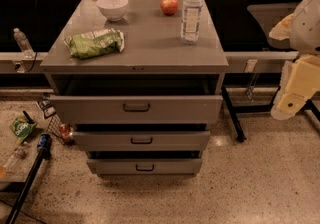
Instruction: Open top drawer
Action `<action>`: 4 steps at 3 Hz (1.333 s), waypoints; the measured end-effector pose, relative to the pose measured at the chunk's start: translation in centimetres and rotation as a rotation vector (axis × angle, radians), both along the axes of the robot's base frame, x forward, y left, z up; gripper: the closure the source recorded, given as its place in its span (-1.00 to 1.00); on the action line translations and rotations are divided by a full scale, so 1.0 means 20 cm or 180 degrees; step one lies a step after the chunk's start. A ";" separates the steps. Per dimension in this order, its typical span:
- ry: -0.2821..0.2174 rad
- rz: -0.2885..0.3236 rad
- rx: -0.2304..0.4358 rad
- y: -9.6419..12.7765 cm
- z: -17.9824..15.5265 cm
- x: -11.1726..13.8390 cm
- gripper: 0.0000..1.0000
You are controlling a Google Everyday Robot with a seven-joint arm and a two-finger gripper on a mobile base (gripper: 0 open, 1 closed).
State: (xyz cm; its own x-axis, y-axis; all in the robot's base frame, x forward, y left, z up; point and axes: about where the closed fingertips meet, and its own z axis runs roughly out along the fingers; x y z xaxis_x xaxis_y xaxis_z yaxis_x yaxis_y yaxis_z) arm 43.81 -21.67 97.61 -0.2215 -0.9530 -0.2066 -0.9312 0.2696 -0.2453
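Top drawer [170,110] stands out, front facing 6 o'clock, long axis 9-to-3; gripper [292,99] apart at 3 o'clock, grip open.

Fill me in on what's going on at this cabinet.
A one-armed robot is working on the top drawer, which stands pulled out from the cabinet. Its gripper hangs off to the right, clear of the drawer's handle. A bowl, apple, bottle and chip bag sit on top.
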 end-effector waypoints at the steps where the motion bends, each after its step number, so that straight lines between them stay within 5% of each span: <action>1: 0.0000 0.0000 0.0000 0.00 0.00 0.00 -1.00; 2: 0.0029 0.0097 0.0222 0.06 -0.10 0.04 -1.00; 4: 0.0198 0.0978 0.1109 0.50 -0.61 0.24 -1.00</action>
